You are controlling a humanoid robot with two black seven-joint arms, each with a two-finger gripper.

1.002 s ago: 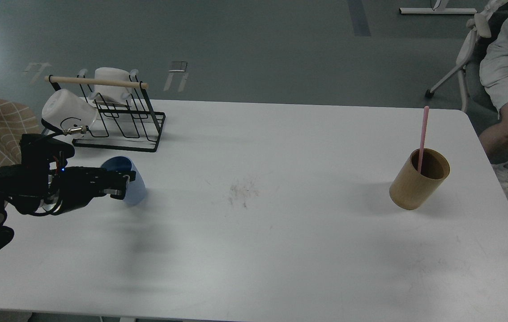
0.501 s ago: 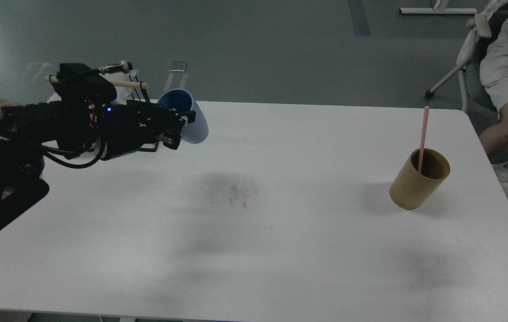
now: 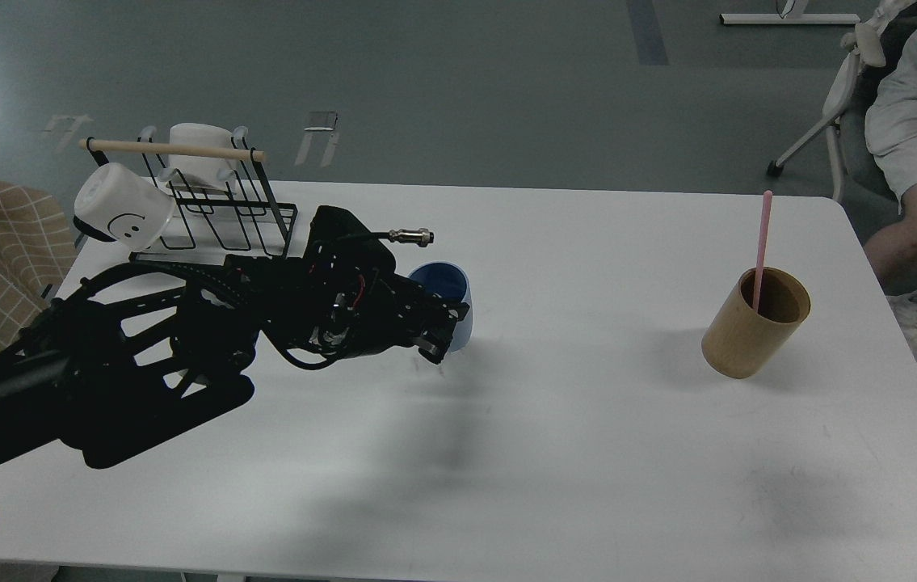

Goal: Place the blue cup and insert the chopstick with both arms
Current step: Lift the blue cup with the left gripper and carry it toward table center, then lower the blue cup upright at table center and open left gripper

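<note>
The blue cup (image 3: 453, 301) is gripped upright by the left gripper (image 3: 435, 333) at mid-table, mouth up so that the chopstick (image 3: 762, 250) can be received.

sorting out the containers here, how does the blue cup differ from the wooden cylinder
The blue cup is light blue and smaller; the wooden cylinder is tan and larger. The cup sits mid-table at the left pincer; the cylinder stands alone at the right. The cylinder holds the pink chopstick; the cup shows none. Both are open-topped and handleless.
</note>
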